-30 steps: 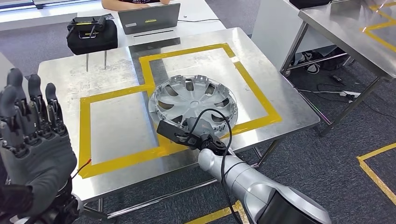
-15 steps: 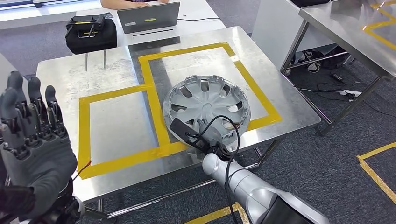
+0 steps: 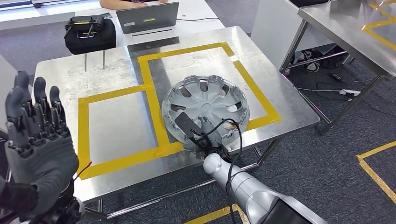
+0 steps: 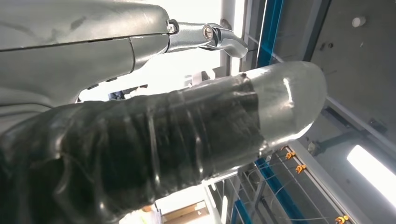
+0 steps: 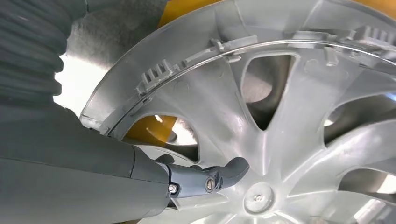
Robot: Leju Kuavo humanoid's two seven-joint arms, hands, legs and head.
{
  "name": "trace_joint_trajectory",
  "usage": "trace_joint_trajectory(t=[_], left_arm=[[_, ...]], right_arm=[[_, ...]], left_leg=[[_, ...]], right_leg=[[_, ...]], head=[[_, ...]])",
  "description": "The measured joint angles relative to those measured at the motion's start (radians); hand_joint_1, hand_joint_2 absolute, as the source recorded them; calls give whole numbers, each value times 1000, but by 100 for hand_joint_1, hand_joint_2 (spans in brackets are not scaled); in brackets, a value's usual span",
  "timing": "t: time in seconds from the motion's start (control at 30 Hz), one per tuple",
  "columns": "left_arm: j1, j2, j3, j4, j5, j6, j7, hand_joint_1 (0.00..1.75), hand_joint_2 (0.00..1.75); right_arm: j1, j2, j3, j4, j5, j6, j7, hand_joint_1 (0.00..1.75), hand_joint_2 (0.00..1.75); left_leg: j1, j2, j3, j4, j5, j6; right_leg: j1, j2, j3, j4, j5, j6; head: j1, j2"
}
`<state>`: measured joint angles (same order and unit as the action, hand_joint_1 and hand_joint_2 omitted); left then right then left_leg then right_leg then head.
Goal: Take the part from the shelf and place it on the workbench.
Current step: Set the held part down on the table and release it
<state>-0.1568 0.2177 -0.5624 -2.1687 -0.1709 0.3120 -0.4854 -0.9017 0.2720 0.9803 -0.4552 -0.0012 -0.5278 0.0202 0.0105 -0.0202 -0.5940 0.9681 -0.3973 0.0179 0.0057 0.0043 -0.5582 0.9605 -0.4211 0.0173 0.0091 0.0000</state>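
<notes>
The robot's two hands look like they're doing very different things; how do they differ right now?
The left hand is raised beside the workbench, fingers upright and apart, holding nothing. The right hand reaches low over the table's near edge and has fingers on the silver wheel cover; its grip is partly hidden. The left touches nothing; the right is at the part. Both have dark grey fingers.

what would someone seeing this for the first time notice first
Most striking is the silver hubcap lying on the steel workbench, across the yellow tape outline near the table's front edge. The robot's right hand reaches into its near rim. The left hand is raised at the left with fingers upright and apart, holding nothing.
</notes>
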Motion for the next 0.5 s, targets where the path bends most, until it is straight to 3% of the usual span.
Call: trace_joint_trajectory(t=[0.1,0.23,0.37,0.5], left_arm=[[2,0,-1,0,0,5,-2,0,0],[25,1,-2,0,-2,26,-17,0,0],[73,8,1,-2,-39,72,-15,0,0],[125,17,6,-8,-119,139,20,0,0]], right_arm=[[19,-1,-22,-21,-61,-29,-99,0,175],[98,-19,-66,-131,-165,-81,-302,0,175],[233,-75,-105,-367,-210,-122,-412,0,175],[385,-160,-143,-671,-196,-159,-462,0,175]], left_leg=[[0,0,0,0,0,0],[0,0,0,0,0,0],[0,0,0,0,-2,0],[0,0,-1,0,-4,1]], right_leg=[[0,0,0,0,0,0],[0,0,0,0,0,0],[0,0,0,0,-2,-1],[0,0,-1,-1,-3,0]], head=[[0,0],[0,0],[0,0],[0,0]])
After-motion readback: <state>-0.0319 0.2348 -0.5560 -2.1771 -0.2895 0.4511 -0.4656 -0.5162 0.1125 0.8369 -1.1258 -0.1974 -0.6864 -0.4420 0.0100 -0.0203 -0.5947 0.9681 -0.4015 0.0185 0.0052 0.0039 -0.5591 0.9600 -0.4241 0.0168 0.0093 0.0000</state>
